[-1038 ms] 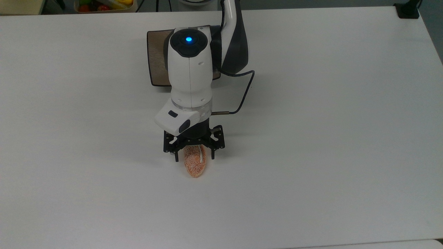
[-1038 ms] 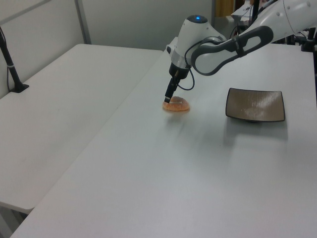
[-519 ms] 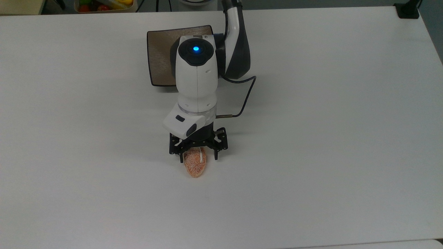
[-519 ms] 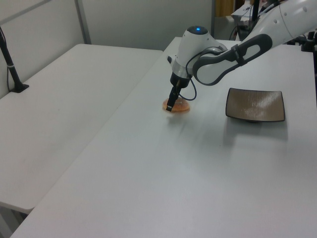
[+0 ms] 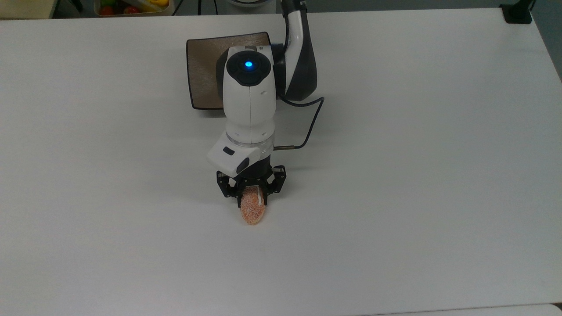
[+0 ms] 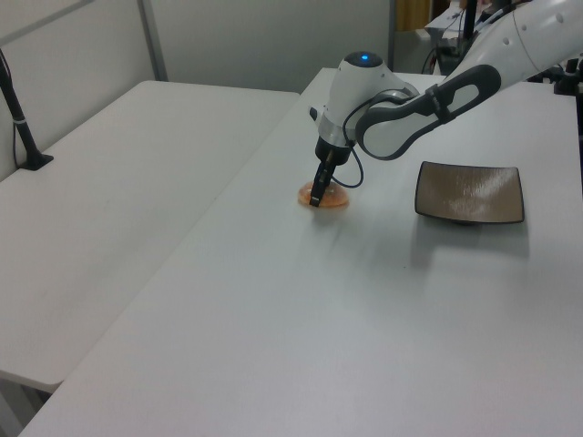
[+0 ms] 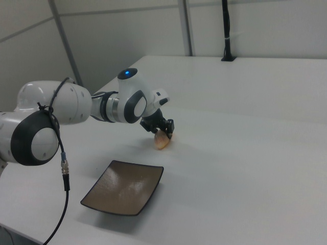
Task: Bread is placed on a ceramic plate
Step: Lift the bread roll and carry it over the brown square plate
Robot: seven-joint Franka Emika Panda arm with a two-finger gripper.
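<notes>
Since a second ago the fingers have drawn in from a wide straddle to a narrow pinch on the bread's near end, and the wrist has dropped lower over it; the bread itself has barely shifted on the surface.

Top view: the gripper [image 5: 251, 196] points down at a slight tilt with a finger on either flank of the bread [image 5: 252, 210], gripping across its short width, which I judge the surest hold on an oval loaf; the far tip sticks out past the fingers; the plate [image 5: 202, 70] lies well apart, up the top view's frame, partly under the arm, so a lift and carry back toward the base remains.

Left view: the bread [image 6: 330, 198] sits low against the surface [image 6: 273, 319], the gripper [image 6: 317, 198] down on it; the plate [image 6: 469, 192] is to the left view's right, bare.

Right view: the gripper [image 7: 163, 132] clasps the bread [image 7: 162, 141]; whether the bread has left the surface I cannot tell; the plate [image 7: 125, 187] waits nearer the camera.
</notes>
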